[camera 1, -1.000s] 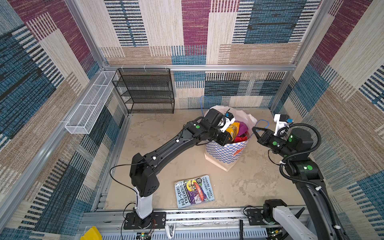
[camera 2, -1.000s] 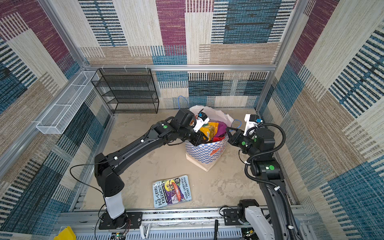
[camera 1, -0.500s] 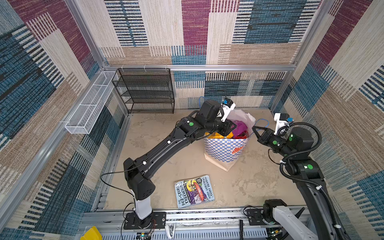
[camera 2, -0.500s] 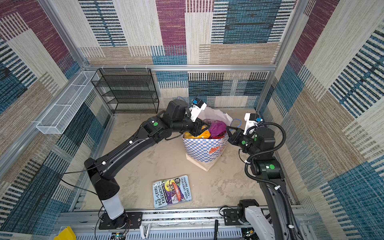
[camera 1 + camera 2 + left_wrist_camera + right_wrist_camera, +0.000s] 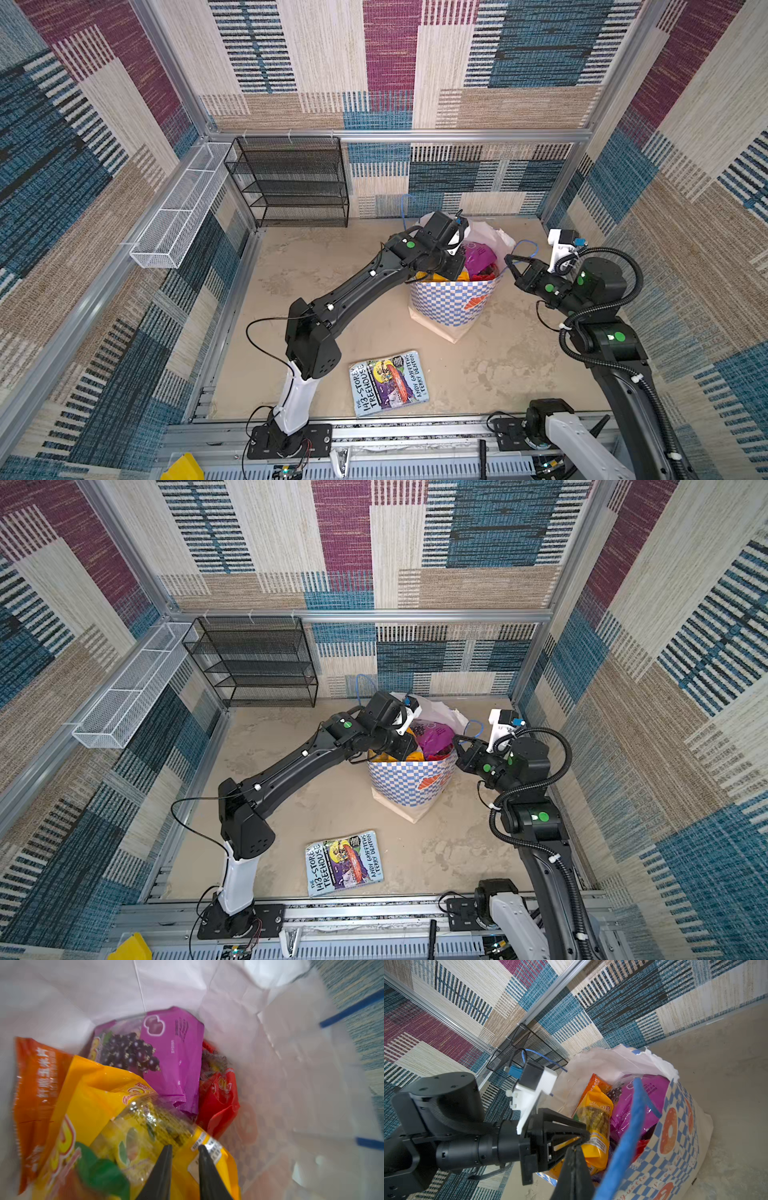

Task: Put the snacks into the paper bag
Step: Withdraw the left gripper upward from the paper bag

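Left gripper (image 5: pixel 184 1147) hangs in the mouth of the tall white checker-banded paper bag (image 5: pixel 449 299), jaws narrowly parted astride the near end of a crinkly yellow snack packet (image 5: pixel 158 1124) stretching obliquely ahead; whether they pinch it cannot be told

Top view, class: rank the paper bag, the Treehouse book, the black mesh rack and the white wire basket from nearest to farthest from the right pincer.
From the right pincer:
1. Paper bag, right beside it, mid-floor.
2. Treehouse book, flat on the floor near the front rail.
3. Black mesh rack, against the back wall.
4. White wire basket, on the left wall.
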`<state>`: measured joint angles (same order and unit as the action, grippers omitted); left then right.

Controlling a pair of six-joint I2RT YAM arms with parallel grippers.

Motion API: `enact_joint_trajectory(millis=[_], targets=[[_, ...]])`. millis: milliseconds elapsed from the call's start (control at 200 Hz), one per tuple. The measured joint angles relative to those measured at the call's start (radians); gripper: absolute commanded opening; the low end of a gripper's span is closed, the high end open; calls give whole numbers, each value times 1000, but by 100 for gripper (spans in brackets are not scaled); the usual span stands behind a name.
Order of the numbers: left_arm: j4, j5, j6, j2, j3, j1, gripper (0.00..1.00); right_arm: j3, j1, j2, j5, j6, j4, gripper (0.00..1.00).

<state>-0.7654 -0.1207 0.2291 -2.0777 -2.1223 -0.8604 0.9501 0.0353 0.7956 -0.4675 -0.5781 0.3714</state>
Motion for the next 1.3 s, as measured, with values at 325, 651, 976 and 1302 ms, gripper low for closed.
enact_joint_trajectory(millis=[325,651,976,1302], targets=[[-124,-42,4,-29,-215,-4,38,-14,0,-2,8,0,-23,4],[-8,34,-19,227,-76,75,100,-29,0,-16,33,0,-36,4],[74,-9,5,260,26,288,99,-34,0,-8,34,5,-44,4],[6,-68,4,43,-243,354,77,-34,0,8,40,8,-60,4]])
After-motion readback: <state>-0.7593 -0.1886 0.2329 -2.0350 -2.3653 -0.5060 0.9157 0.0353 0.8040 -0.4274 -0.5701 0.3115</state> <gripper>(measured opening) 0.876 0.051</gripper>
